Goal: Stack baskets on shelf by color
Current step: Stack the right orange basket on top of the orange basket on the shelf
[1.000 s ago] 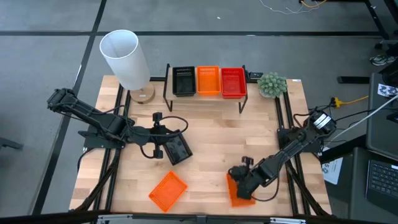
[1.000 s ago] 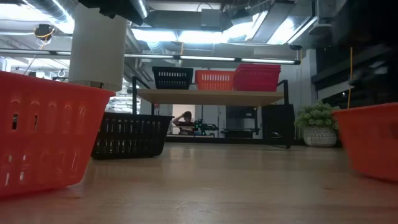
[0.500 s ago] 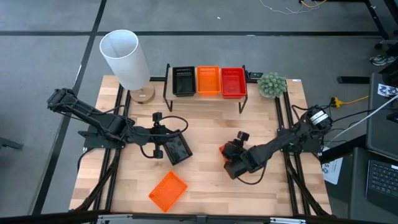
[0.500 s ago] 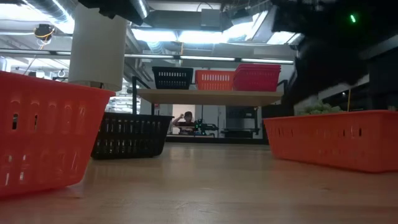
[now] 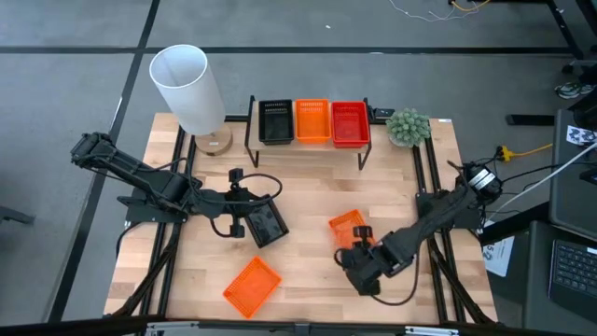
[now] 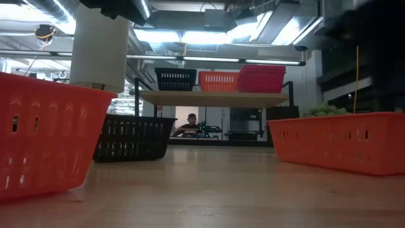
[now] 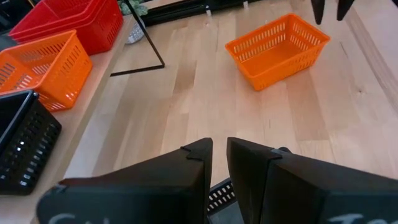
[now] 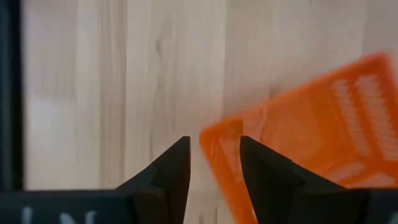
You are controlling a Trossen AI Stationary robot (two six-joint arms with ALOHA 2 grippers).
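My left gripper is nearly shut on nothing, well above a black basket left of the table's middle; that basket rests flat on the wood. My right gripper is open at the near end of an orange basket, which sits on its base; its fingers are above the basket's corner, clear of it. A second orange basket lies near the table's near edge. On the shelf stand black, orange and red baskets. My left gripper has nothing between its two nearly closed fingers; the black basket is well below them. It comes in slanting from the left and above. The basket stays flat on the table. My right gripper does not touch the orange basket's corner.
A tall white cylinder lamp stands at the far left corner and a small potted plant right of the shelf. Bare wood lies between the shelf and the loose baskets. A person sits in the room far behind the shelf.
My right gripper carried the orange basket from the near right part of the table toward the far edge and the middle. The basket came down flat on the wood. The gripper then drew back toward the near edge while the basket stayed.
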